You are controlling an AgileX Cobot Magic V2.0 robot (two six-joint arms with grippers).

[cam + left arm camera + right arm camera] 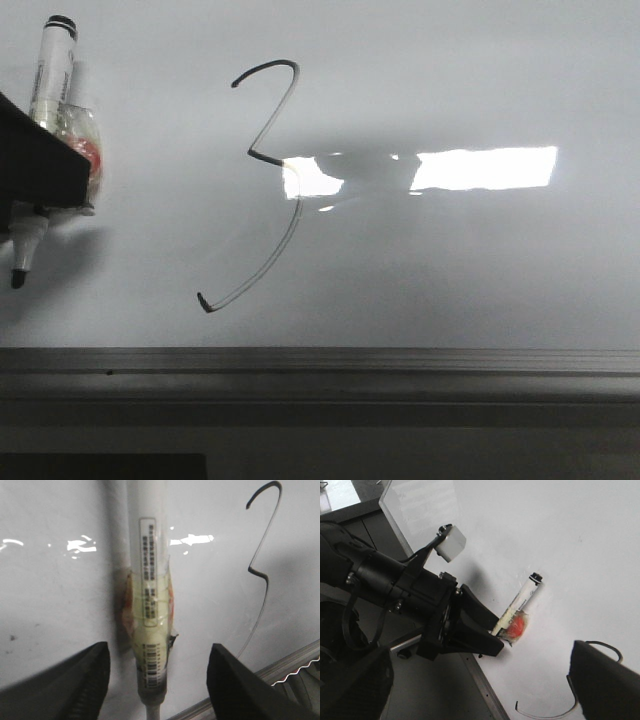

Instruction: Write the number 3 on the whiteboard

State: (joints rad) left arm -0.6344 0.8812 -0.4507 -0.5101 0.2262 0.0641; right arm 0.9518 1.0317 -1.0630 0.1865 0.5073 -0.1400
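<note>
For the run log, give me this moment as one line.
left gripper: open around marker | marker tip: off board, left of number 3 | number 3: drawn on whiteboard | right gripper: open, empty

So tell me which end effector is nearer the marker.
Left. The left end effector has the marker between its open fingers, left of the number 3 on the whiteboard. The right end effector hangs apart from the marker, over the 3.
</note>
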